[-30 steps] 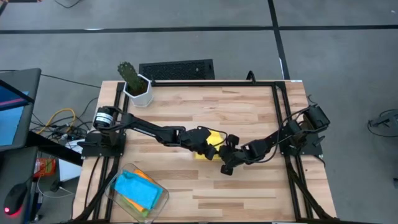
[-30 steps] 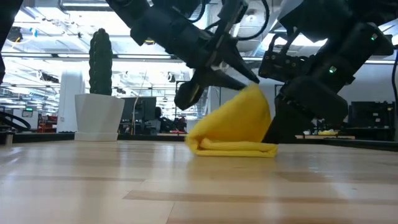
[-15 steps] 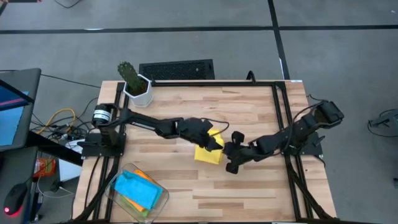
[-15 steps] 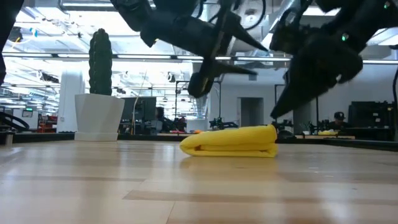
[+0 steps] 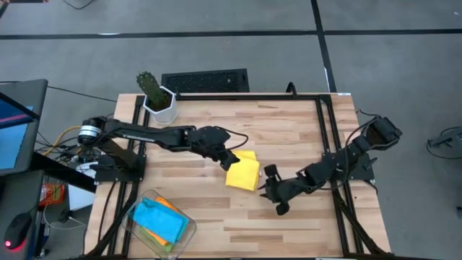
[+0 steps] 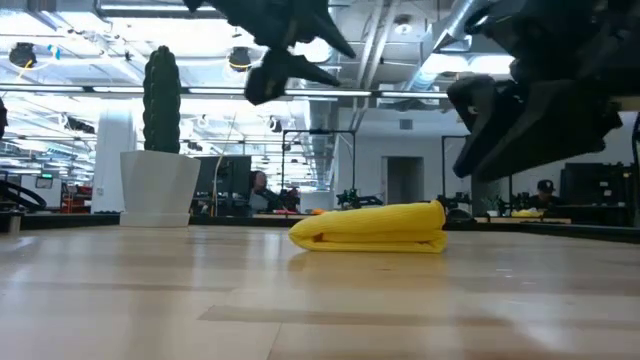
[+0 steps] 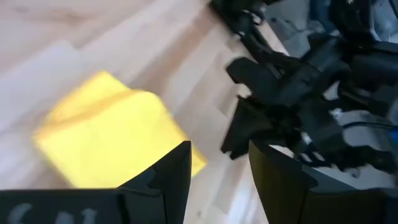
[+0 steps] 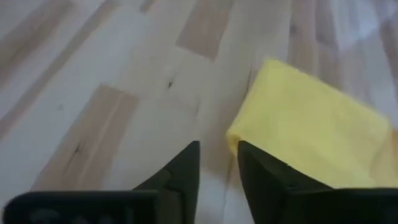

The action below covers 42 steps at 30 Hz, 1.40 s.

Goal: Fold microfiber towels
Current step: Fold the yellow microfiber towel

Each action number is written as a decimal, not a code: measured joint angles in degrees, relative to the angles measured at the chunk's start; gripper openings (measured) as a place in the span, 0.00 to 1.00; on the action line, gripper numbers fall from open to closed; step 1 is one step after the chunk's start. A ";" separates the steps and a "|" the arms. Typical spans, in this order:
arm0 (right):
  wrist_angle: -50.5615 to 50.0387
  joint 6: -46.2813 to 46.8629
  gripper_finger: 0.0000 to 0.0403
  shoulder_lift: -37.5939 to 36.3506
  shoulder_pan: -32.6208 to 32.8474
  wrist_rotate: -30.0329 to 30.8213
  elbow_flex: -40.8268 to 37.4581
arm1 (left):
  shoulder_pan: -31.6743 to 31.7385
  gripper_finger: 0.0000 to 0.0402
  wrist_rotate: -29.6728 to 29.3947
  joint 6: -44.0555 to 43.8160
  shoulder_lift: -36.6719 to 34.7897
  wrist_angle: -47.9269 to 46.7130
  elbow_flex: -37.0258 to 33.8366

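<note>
A yellow microfiber towel (image 5: 243, 174) lies folded into a flat square in the middle of the wooden table (image 5: 289, 130); in the low view the yellow towel (image 6: 373, 228) rests as a low stack of layers. My left gripper (image 5: 234, 161) hangs open above its left far corner, well clear of it in the low view, left gripper (image 6: 322, 58). My right gripper (image 5: 266, 183) stands open just off its right edge, above the table. Nothing sits between the fingers of the left gripper (image 7: 217, 171) or the right gripper (image 8: 217, 163).
A clear bin (image 5: 137, 230) at the near left corner holds blue and orange towels (image 5: 160, 219). A green cactus in a white pot (image 5: 157, 97) stands at the far left. Bare tabletop lies to the near side and the far right.
The yellow towel's raised flap has come down, and the towel now lies flat and folded. Both grippers have let go of it. My left gripper has risen and drawn back toward the table's left. My right gripper has rolled and pulled back toward the near right.
</note>
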 joint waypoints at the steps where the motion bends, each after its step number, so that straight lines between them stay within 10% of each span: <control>1: 1.13 -1.87 0.35 0.37 -0.05 -0.02 -0.06 | -0.12 0.38 -1.14 0.29 -0.64 -0.88 -0.02; 13: 3.03 -3.43 0.56 11.20 -2.38 2.39 1.79 | -0.53 0.38 -3.62 1.34 -1.77 -6.90 -0.02; 24: 1.97 -3.43 0.38 11.19 -3.41 4.54 3.54 | -0.53 0.38 -4.00 0.92 -1.75 -7.13 -0.02; 33: -4.31 -3.62 0.04 7.22 -4.27 4.67 4.44 | -0.53 0.38 -5.66 0.95 -1.72 -7.36 -0.02; 42: -7.06 -9.74 0.04 3.23 -8.29 10.87 6.09 | -0.61 0.38 -6.89 1.97 -1.71 -8.63 -0.19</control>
